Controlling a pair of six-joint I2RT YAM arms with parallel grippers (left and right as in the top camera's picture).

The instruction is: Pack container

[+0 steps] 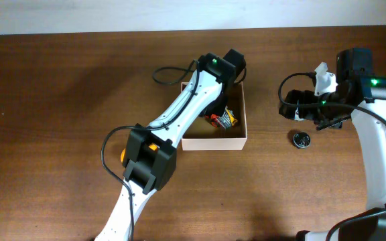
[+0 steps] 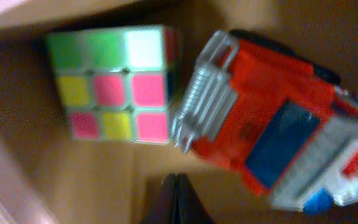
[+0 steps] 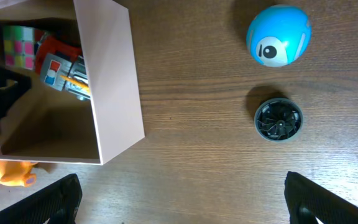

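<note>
The container (image 1: 214, 143) is a white-walled box with a tan inside, at the table's middle. It also shows in the right wrist view (image 3: 114, 81). My left arm (image 1: 200, 90) reaches down into it. In the left wrist view my left gripper (image 2: 178, 199) is shut and empty, just above the cardboard floor. Ahead of it lie a colour cube (image 2: 114, 84) and a red toy truck (image 2: 278, 137). My right gripper (image 3: 182, 208) is open and empty above bare table, to the right of the container.
A blue ball with an eye (image 3: 277, 35) and a black round disc (image 3: 278, 119) lie on the table right of the container. The disc also shows in the overhead view (image 1: 301, 140). An orange item (image 3: 5, 174) lies by the container's corner.
</note>
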